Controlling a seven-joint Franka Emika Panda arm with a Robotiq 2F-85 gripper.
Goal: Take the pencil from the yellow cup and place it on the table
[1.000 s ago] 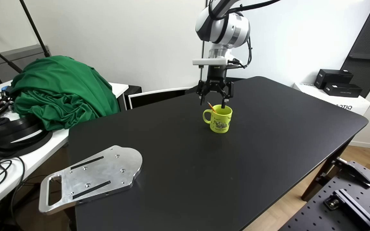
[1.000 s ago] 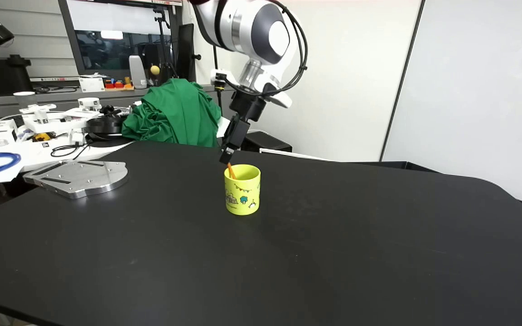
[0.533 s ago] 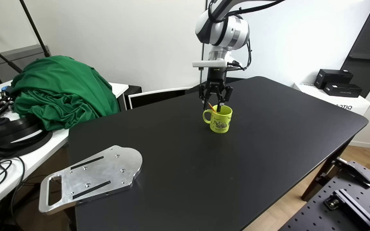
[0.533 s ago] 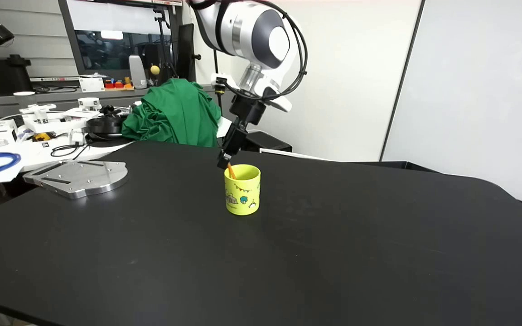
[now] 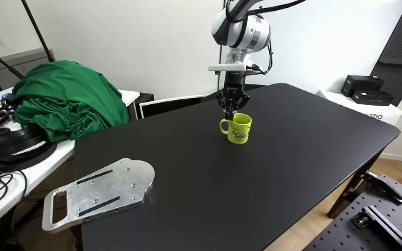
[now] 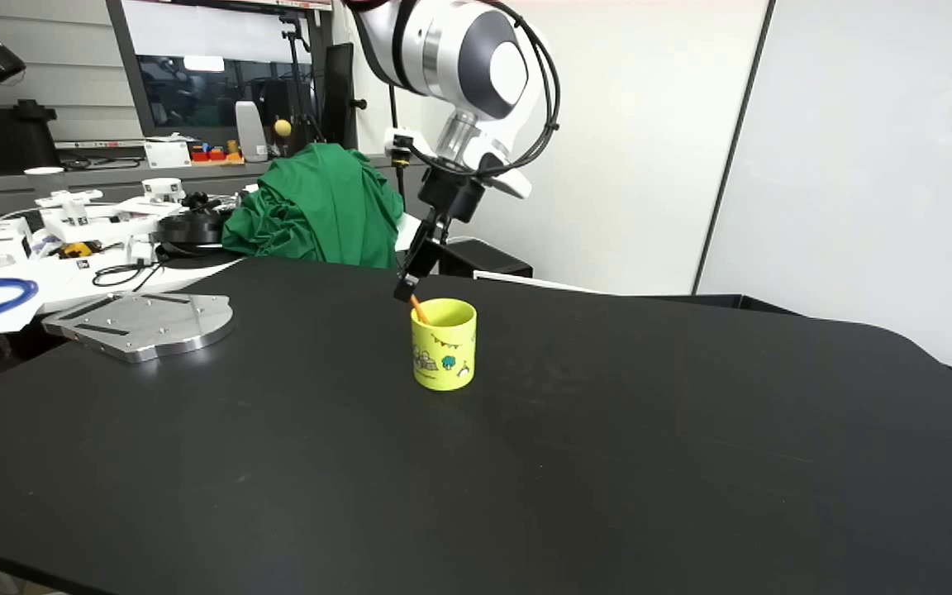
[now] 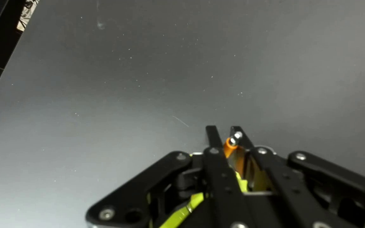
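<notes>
Beside the table (image 5: 194,195): white box (image 5: 372,109), at the right of an exterior view, with the letters "OTIQ" readable on its front, where the table's edge cuts across it.
Two black boxes (image 5: 372,98): resting on the white box; their pale markings are too small to read.
Yellow cup (image 6: 443,354): glossy yellow-green, upright on the table, printed with little figures, a string of flags and a blue-green tree; its line of lettering is too small to read.
Arm (image 6: 451,59): white and dark gray, coming in from the top of both exterior views and reaching down to the cup. In an exterior view its wrist slants down to the left, with black cables (image 6: 553,126) looping at its side.
Gripper (image 7: 225,131): black, angled down at the cup's rim; in the wrist view it enters from the bottom. Its two fingers are drawn in and clamped on the pencil (image 7: 229,148), one on each side.
Pencil: orange, tilted, its lower part inside the cup, its upper end between the fingertips.
Metal plate (image 5: 106,188): silver, with slots and holes, well apart from the cup, one end jutting past the table's edge.
Green cloth (image 5: 68,94): heaped on a cluttered white desk (image 5: 42,169).
</notes>
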